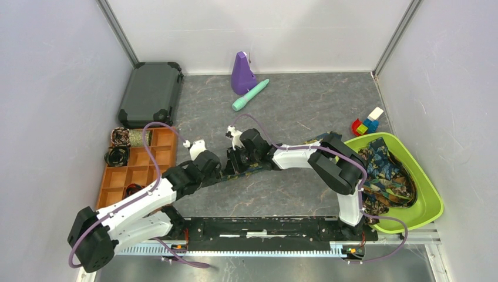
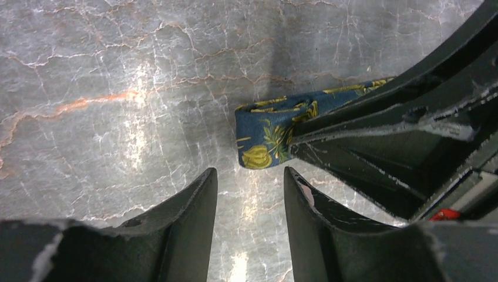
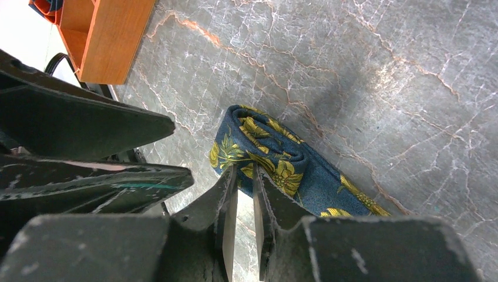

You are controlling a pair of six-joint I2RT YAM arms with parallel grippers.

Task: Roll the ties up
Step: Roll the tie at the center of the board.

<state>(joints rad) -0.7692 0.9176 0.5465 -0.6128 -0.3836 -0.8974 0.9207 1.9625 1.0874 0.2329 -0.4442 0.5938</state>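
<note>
The tie [image 3: 258,150], navy floral, lies partly rolled at the middle of the bench [image 1: 293,106], its coiled end seemingly clamped between the right arm's fingers [image 3: 222,205]. The left arm's fingers [image 2: 194,223] stand apart just beside that end. Coiled ties [image 1: 120,137] sit in the orange tray [image 1: 165,154] at the bench's left edge.

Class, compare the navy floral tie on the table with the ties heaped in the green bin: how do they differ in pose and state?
The laid-out tie is a flat strip with one end curled over; the heaped ties form a loose tangle in the green bin. The laid-out tie is pinched by the right end effector; no end effector is at the heaped ties. Both show navy fabric with yellow floral print.
</note>
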